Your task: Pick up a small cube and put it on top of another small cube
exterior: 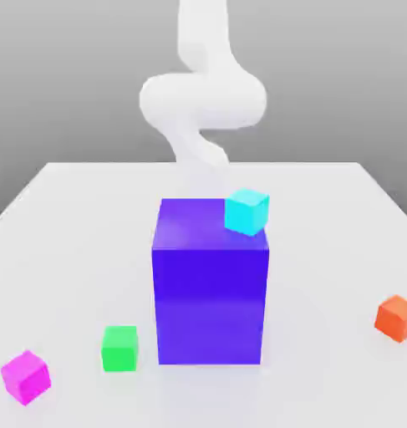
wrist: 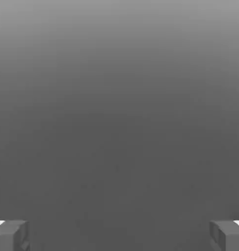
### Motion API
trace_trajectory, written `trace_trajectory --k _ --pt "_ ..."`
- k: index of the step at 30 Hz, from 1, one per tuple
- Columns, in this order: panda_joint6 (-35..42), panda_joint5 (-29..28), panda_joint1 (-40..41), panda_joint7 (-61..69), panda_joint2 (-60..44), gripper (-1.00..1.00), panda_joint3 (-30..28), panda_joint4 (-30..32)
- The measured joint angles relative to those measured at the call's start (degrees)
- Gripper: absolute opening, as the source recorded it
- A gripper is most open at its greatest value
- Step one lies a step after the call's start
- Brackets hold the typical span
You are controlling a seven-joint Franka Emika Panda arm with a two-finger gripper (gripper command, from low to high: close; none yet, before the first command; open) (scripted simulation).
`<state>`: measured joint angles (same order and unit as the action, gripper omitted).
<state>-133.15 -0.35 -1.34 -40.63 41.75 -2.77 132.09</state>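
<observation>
Gripper wide open over bare grey, pink cube on table, apart.

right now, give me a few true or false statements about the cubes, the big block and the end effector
1. A cyan cube sits on top of the big blue-violet block. True.
2. The magenta-pink cube is stacked on the green cube. False: both rest on the table, apart from each other.
3. The orange cube lies toward the exterior view's right, away from the block. True.
4. The end effector is shut on a cube. False: in the hand view its fingers stand wide apart with nothing between them.
5. The green cube sits on the exterior view's right of the block. False: it is on the left, near the block's base.
</observation>
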Motion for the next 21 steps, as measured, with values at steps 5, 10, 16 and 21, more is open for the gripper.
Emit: trace_trajectory --k 5,10,16,21 --pt "-2.8 -0.1 -2.7 11.1 -8.2 0.0 -6.1 0.6" --pt "-5.7 0.9 -4.9 22.7 -16.1 0.0 -12.2 1.3" --pt "-9.0 4.1 -6.7 38.1 -25.8 0.0 -18.9 2.1" --pt "-11.6 8.5 -7.0 52.0 -34.4 0.0 -23.3 2.7"
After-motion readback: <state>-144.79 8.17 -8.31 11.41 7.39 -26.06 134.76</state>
